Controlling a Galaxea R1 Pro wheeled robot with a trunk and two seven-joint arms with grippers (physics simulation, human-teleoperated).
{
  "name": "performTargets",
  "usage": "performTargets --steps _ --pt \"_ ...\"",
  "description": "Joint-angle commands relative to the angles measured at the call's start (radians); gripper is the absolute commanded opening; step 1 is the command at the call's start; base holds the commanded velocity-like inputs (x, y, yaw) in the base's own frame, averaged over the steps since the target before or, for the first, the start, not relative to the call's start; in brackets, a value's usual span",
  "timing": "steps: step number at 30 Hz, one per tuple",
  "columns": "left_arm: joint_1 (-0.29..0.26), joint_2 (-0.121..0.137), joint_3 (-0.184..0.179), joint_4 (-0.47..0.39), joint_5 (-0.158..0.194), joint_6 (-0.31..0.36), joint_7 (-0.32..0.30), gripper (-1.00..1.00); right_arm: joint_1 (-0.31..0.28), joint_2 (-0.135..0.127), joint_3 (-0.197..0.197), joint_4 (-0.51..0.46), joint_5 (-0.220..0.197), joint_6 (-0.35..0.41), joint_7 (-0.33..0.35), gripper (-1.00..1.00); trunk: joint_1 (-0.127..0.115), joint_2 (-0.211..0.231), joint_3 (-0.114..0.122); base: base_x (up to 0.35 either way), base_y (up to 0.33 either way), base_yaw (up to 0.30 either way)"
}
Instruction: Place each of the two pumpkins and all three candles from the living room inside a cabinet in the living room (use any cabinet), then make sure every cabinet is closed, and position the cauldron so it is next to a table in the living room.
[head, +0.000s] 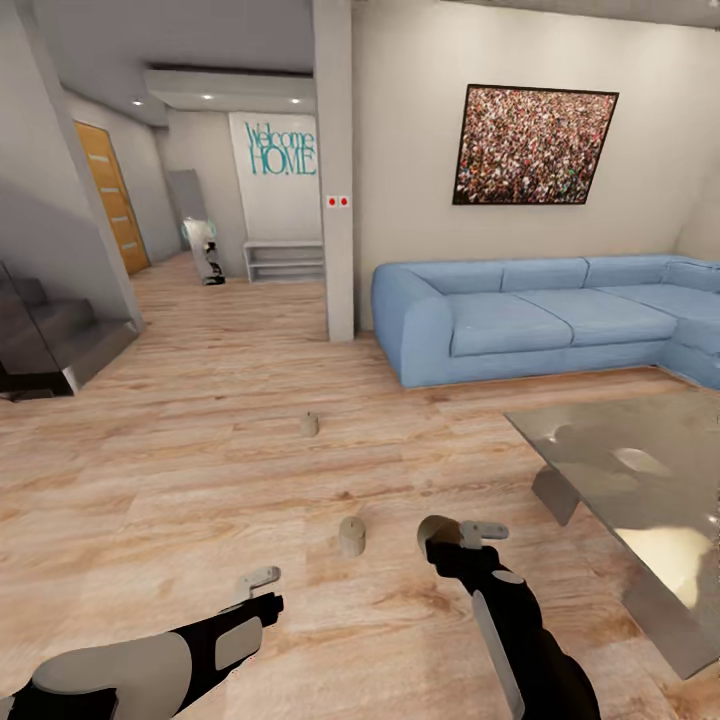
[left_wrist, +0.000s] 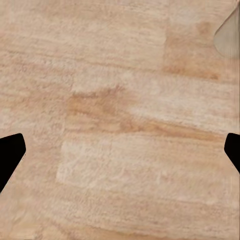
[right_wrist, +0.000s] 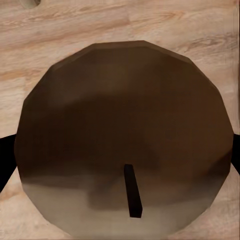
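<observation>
Two stubby tan candles stand on the wooden floor, one just ahead of my arms and one farther off. A third candle sits between the fingers of my right gripper, which is shut on it. In the right wrist view its round brown top and dark wick span the gap between the fingers. My left gripper hangs open over bare floor, with the edge of a candle at the corner of its view. The grey glossy table stands to the right. The pumpkins, cabinet and cauldron are out of view.
A blue sofa stands behind the table along the back wall. A grey pillar rises left of the sofa, and stairs are at the far left. Open wooden floor stretches ahead toward the hallway.
</observation>
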Motion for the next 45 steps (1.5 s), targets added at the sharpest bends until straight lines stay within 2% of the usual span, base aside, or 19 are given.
performTargets --steps 1,8,13,18,22,33,45 --pt "-0.001 0.001 -0.008 -0.005 0.010 -0.008 0.004 1.00 0.007 0.000 0.002 -0.017 -0.004 0.002 -0.008 -1.00 0.000 0.000 0.000 0.179 0.268 -0.223" --pt "-0.001 0.002 -0.008 -0.005 0.010 -0.008 0.005 1.00 0.062 0.000 0.000 -0.118 -0.004 -0.008 -0.009 -1.00 0.000 0.000 0.008 0.178 0.218 -0.226" --pt "-0.001 0.001 -0.008 -0.005 0.009 -0.009 0.005 1.00 0.101 0.000 -0.001 -0.164 -0.004 -0.068 -0.011 -1.00 0.000 0.000 0.011 0.019 0.025 -0.232" --pt "-0.001 0.001 -0.008 -0.005 0.008 -0.010 0.004 1.00 0.131 0.000 -0.002 -0.188 -0.046 -0.116 -0.012 -1.00 0.000 0.000 0.015 0.142 0.140 -0.240" --pt "-0.001 0.000 -0.009 -0.005 0.007 -0.010 0.004 1.00 0.137 0.000 -0.003 -0.191 -0.066 -0.125 -0.012 -1.00 0.000 0.000 0.018 0.224 0.207 -0.246" --pt "-0.001 -0.003 -0.010 -0.006 0.007 -0.009 0.004 1.00 0.138 -0.001 -0.006 -0.191 -0.069 -0.126 -0.010 -1.00 0.000 0.000 0.019 0.200 0.252 -0.070" --pt "-0.001 -0.003 -0.010 -0.006 0.007 -0.008 0.004 1.00 0.138 0.001 -0.001 -0.195 -0.072 -0.127 -0.008 -1.00 0.000 0.000 0.019 0.040 0.019 -0.040"
